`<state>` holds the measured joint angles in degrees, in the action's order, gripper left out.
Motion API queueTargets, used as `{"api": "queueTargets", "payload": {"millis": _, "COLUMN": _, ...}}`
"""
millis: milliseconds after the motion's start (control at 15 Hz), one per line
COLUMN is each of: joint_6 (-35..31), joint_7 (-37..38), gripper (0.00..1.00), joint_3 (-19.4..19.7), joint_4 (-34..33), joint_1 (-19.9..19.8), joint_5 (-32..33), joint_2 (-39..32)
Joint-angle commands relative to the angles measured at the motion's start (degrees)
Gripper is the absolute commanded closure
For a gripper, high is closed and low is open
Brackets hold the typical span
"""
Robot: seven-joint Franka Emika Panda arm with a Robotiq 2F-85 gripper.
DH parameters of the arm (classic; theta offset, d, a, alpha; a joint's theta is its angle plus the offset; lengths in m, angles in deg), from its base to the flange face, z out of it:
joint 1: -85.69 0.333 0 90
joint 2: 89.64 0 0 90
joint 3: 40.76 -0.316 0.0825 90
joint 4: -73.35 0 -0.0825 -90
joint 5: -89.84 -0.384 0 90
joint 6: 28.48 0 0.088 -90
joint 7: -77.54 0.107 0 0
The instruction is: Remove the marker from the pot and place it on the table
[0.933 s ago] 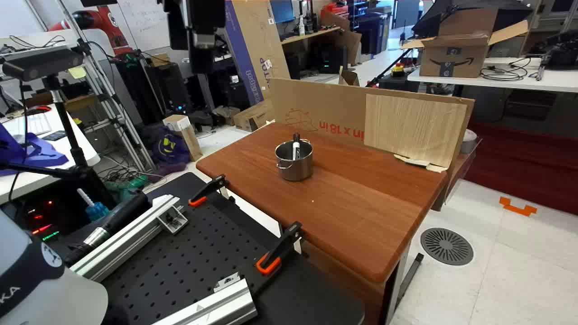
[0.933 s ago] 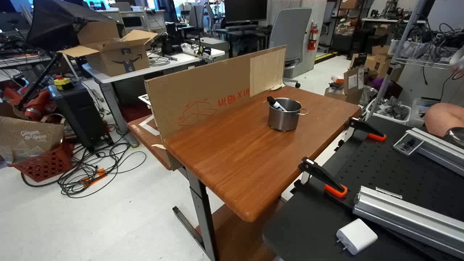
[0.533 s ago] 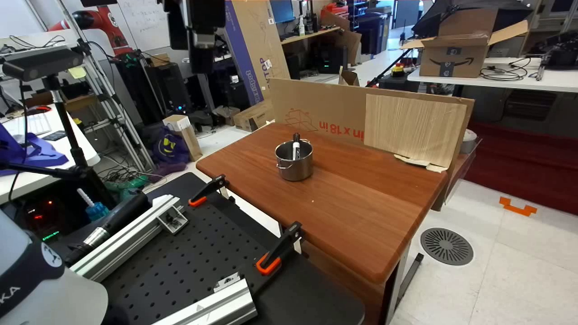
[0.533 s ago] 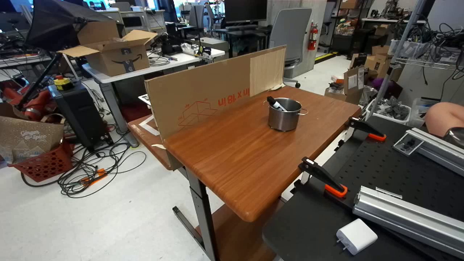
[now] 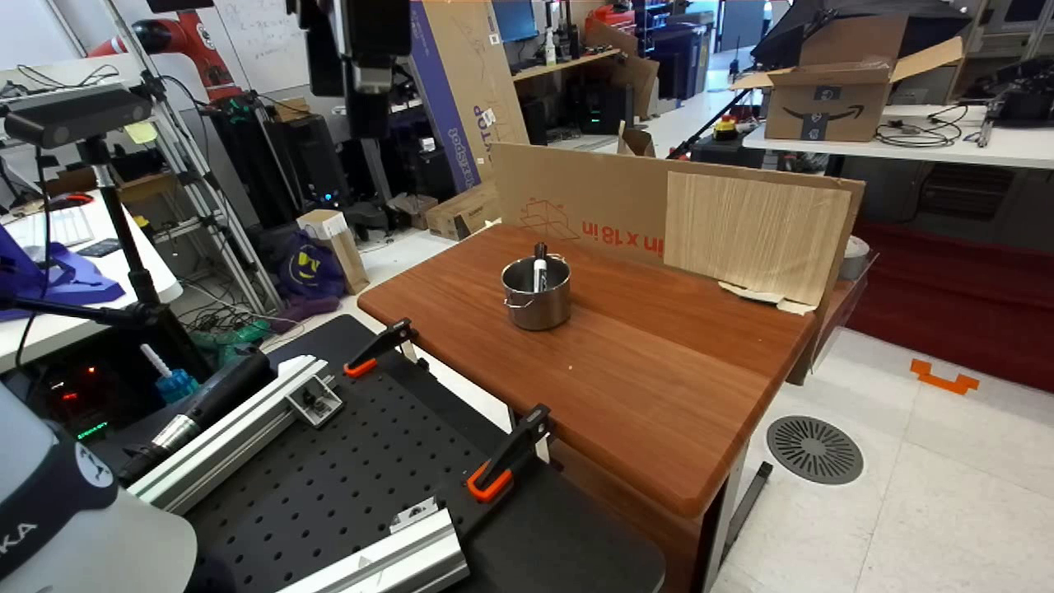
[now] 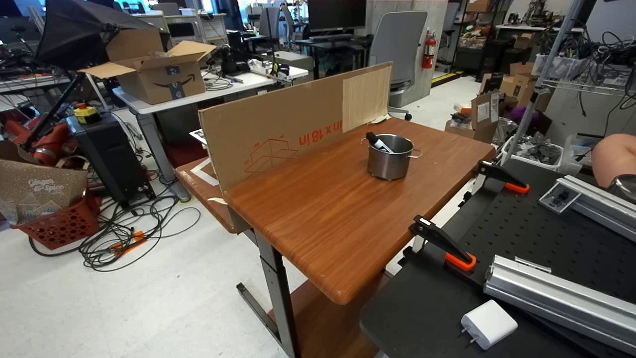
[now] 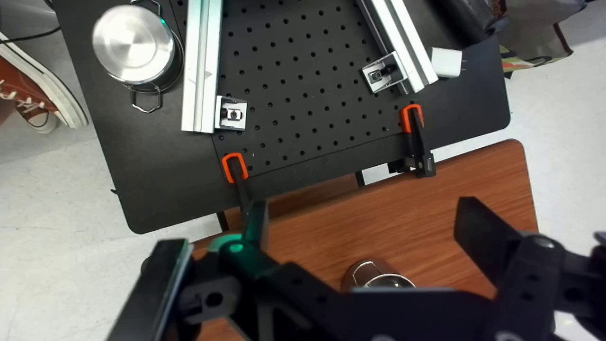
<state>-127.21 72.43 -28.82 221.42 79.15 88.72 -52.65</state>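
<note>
Gripper (image 7: 363, 213) aloft; wooden table (image 5: 642, 387), cluttered room (image 6: 149, 308).

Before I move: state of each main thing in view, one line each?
claw: open, holding nothing
pot: upright on the table, no lid
marker: tilted inside the pot, black end above the rim
second steel pot: top covered; lid or upturned base, can't tell
white charger: unplugged, prongs bare
orange-tipped clamps: seated on the black board; tightness can't tell
smile-logo box: flaps open
</note>
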Motion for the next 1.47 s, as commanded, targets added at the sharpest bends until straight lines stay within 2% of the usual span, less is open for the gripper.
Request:
{"api": "queueTargets", "payload": {"millis": 0, "joint_6": -2.8, "joint_7": 0.9, "gripper": 0.0, "joint_3": -3.9, "joint_4": -0.5, "joint_1": 0.1, "joint_5": 2.0, "joint_2": -3.0}}
{"api": "queueTargets", "payload": {"millis": 267, "joint_6": -8.1, "joint_7": 2.2, "gripper": 0.0, "joint_3": -10.1, "joint_4": -2.3, "joint_1": 2.0, "joint_5": 7.6, "joint_2": -9.9}}
{"api": "queueTargets", "payload": {"millis": 600, "joint_6": -21.8, "joint_7": 4.4, "gripper": 0.0, "joint_3": -14.4, "joint_4": -3.1, "joint_1": 3.0, "joint_5": 19.2, "joint_2": -19.2}}
{"api": "queueTargets", "payload": {"millis": 800, "joint_6": -32.7, "joint_7": 6.0, "gripper": 0.0, "joint_3": -14.7, "joint_4": -3.1, "joint_1": 2.9, "joint_5": 26.0, "joint_2": -23.9}}
{"api": "queueTargets", "payload": {"millis": 1067, "joint_6": -46.1, "joint_7": 7.5, "gripper": 0.0, "joint_3": -14.3, "joint_4": -3.3, "joint_1": 2.8, "joint_5": 31.7, "joint_2": -28.5}}
{"api": "queueTargets", "payload": {"millis": 1200, "joint_6": -52.9, "joint_7": 7.0, "gripper": 0.0, "joint_3": -13.9, "joint_4": -3.0, "joint_1": 2.9, "joint_5": 32.7, "joint_2": -30.0}}
{"api": "queueTargets", "payload": {"millis": 1400, "joint_6": -60.9, "joint_7": 1.3, "gripper": 0.0, "joint_3": -13.1, "joint_4": -2.6, "joint_1": 3.9, "joint_5": 28.5, "joint_2": -32.7}}
